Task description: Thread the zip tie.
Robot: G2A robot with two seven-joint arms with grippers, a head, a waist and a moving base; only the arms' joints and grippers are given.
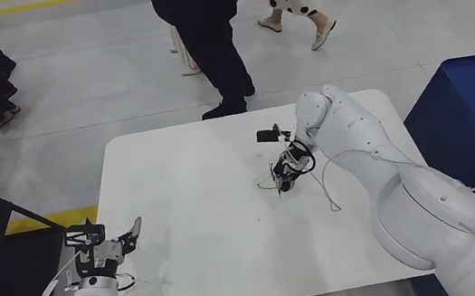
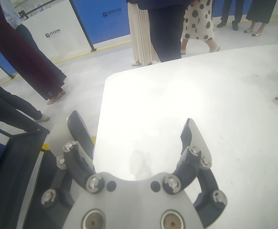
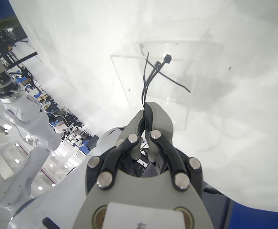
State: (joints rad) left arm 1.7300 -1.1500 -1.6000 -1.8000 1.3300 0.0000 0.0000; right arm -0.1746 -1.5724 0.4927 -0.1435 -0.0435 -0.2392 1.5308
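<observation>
A: Top view: on the white rounded table (image 1: 200, 272), the right gripper (image 1: 281, 183) hangs just past the middle toward the right edge. The left gripper (image 1: 123, 242) sits off at the near left edge!

B: Left wrist view: ribbed fingers (image 2: 80, 132) spread wide, nothing between them.

A: Right wrist view: jaws pinched on the thin black plastic zip tie (image 3: 144, 93). Its length runs straight out from the tips, with the square head (image 3: 167, 58) at the far end, over a clear acrylic box (image 3: 130, 71).

B: So the left arm has the longer trip, I'd say.
</observation>
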